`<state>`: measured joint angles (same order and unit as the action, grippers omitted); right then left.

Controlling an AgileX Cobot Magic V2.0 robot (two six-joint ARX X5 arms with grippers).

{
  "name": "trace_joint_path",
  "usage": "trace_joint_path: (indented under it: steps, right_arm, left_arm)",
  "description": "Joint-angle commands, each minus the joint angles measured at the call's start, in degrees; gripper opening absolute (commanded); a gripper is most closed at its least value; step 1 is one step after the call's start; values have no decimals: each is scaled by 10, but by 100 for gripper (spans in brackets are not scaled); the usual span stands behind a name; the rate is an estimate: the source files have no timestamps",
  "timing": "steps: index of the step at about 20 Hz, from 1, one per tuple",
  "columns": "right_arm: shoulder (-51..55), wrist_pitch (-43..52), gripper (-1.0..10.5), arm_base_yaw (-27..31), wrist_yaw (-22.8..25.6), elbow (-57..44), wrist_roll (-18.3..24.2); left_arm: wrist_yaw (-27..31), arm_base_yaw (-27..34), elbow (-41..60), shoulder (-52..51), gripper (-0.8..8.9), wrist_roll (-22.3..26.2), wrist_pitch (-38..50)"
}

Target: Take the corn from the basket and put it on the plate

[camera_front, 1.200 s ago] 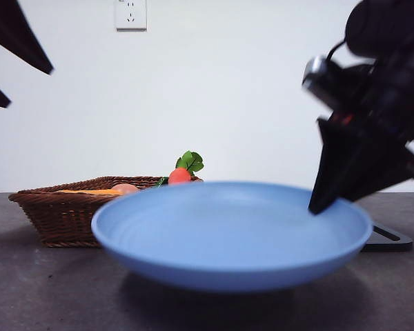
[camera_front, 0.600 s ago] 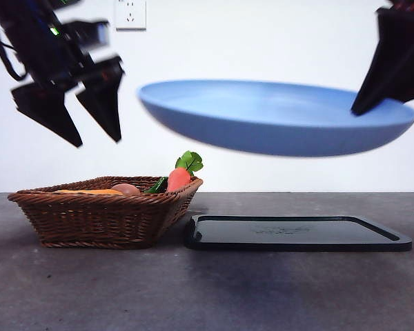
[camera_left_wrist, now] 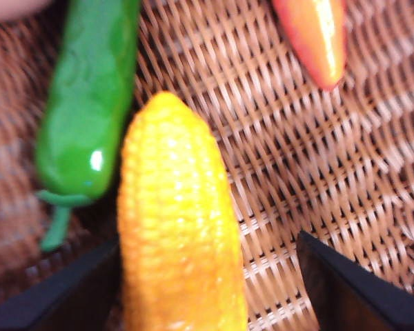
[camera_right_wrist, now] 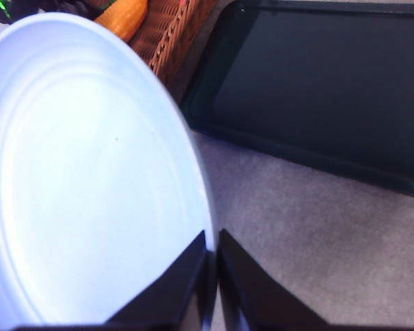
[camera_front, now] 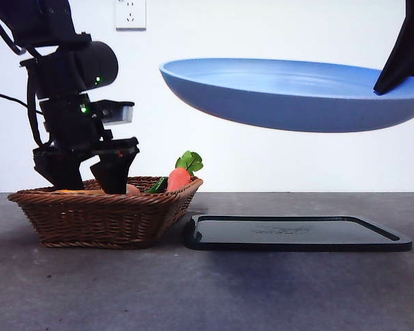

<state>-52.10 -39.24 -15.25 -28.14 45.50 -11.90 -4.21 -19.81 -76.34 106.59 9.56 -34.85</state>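
The plate [camera_front: 297, 93] hangs high above the tray [camera_front: 297, 233], pinched at its rim by the right gripper [camera_right_wrist: 212, 276], whose jaws are clamped on the edge. That is the biggest risk: a wide plate held by one thin edge can sag, swing or slip out, and a fall would land it on the tray or table [camera_front: 207, 289], away from where the corn must go. A tilted plate would also let a round cob roll off once it is set down.

The basket [camera_front: 103, 217] sits just beside the tray. The left gripper [camera_left_wrist: 207, 276] is lowered into it, jaws spread wide. A descent too deep could press the wicker floor or shove the light basket sideways.

The corn [camera_left_wrist: 179, 221] lies on the basket floor between those spread jaws, nearer one of them, not yet gripped. An off-centre close could squirt the bumpy cob out or turn it.

A green pod [camera_left_wrist: 90, 117] lies alongside the corn, almost touching; the near jaw could catch it too. The carrot [camera_left_wrist: 316, 38] lies clear.
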Motion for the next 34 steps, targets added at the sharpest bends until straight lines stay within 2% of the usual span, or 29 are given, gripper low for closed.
trace_joint_path:
  steps: [1, 7, 12, 17, 20, 24, 27, 29, 34]
  right_arm:
    - [-2, 6, 2, -1, -3, 10, -7]
    - [-2, 5, 2, -1, -3, 10, -7]
    - [-2, 5, 2, -1, -1, 10, -7]
    - [-17, 1, 2, 0, 27, 10, -10]
    - [-56, 3, 2, 5, 29, 10, -12]
    - [-134, 45, 2, 21, 24, 10, -28]
    - [-186, 77, 2, 40, -12, 10, -43]
    - [-211, 88, 2, 49, -21, 10, -49]
    - [-236, 103, 2, 64, -26, 10, -57]
  left_arm:
    - [2, -5, -12, 19, 390, 4, 4]
    - [3, -6, -12, 20, 189, -6, -3]
    - [2, -6, -17, 19, 165, -17, -10]
    - [0, -6, -91, 8, 165, -25, -69]
    - [-48, -10, -139, -15, 164, -43, -86]
    - [-151, -24, -163, -52, 164, -60, -87]
    - [-210, -52, -163, -61, 164, -62, -89]
    - [-228, -79, -162, -61, 164, -62, -89]
    - [-228, -163, -162, -53, 164, -52, -62]
